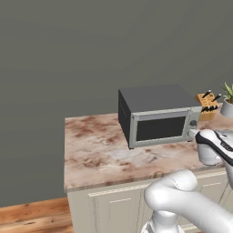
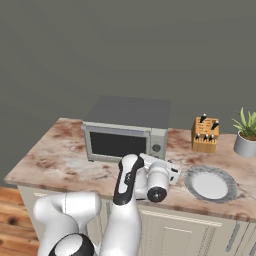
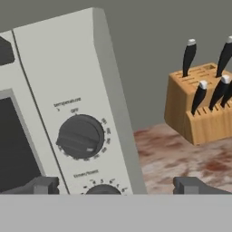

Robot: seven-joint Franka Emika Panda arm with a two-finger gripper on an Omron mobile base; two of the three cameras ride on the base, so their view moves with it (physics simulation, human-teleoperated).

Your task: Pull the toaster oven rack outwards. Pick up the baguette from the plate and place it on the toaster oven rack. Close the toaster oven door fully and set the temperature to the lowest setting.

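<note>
The toaster oven stands on the counter with its door shut, so the rack is hidden behind the dark glass. The round pale plate lies bare to the oven's right; the baguette is out of view. My gripper is open and held just in front of the oven's right-hand knob column, nothing between its fingers. The temperature knob sits a little above and left of the gap, and a second knob shows below it.
A wooden knife block stands right of the oven. A potted plant is at the far right. The marble counter runs left of the oven to its edge.
</note>
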